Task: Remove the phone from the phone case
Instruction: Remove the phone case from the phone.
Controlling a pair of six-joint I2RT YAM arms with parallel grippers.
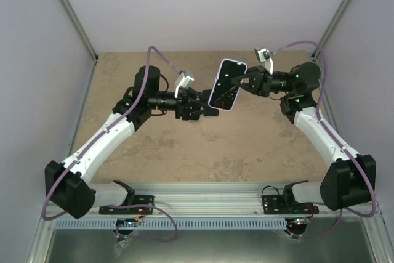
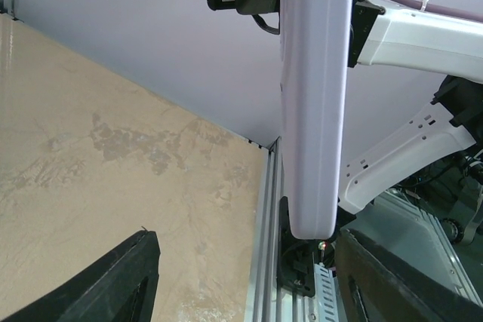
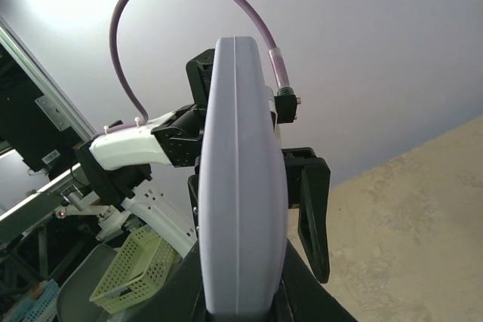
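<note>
Right jaws clamped on lilac-cased phone (image 1: 227, 84), dark screen, left jaws apart at its lower end

phone case (image 2: 317, 96) top: cut off | right tool (image 3: 241, 295) tips: probably hidden behind it

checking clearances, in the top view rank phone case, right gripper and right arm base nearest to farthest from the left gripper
1. phone case, at the left gripper's fingertips
2. right gripper, on the case's right side
3. right arm base, bottom right, near edge
</note>
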